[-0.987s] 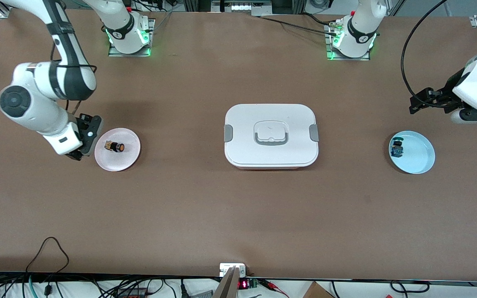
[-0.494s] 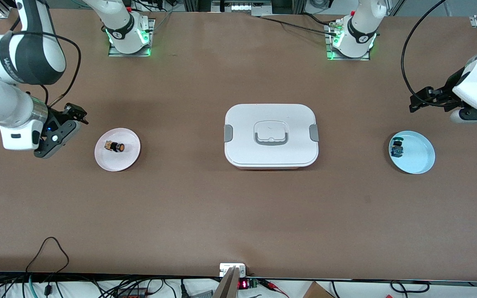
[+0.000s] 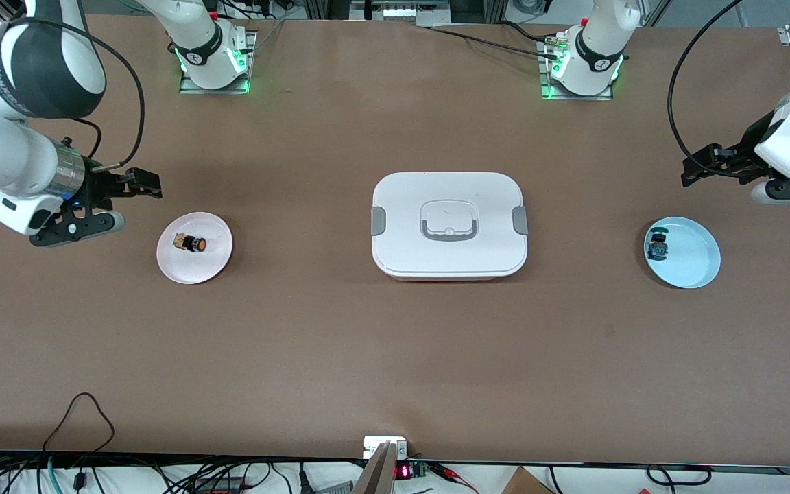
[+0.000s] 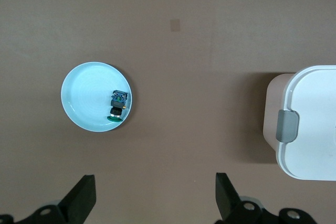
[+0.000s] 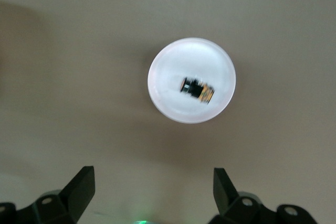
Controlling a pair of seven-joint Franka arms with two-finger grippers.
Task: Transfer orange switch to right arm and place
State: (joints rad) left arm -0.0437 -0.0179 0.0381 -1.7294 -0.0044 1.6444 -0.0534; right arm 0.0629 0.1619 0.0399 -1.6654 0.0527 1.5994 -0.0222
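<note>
robot lab: bolted arm bases, aluminium framing, loose cables along table edge.

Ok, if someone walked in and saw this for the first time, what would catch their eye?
Probably the big white lidded box in the middle of the brown table. Next, the two small plates: the pink plate with the orange switch at the right arm's end, and the blue plate with a blue-and-green switch at the left arm's end. The open right gripper and left gripper hover nearby.

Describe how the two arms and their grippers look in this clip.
Both arms are glossy white with dark grey joint bands. The right arm has a silver wrist ring, a thin black cable and the black right gripper. The left gripper is black too, trailing a thicker black cable.
</note>
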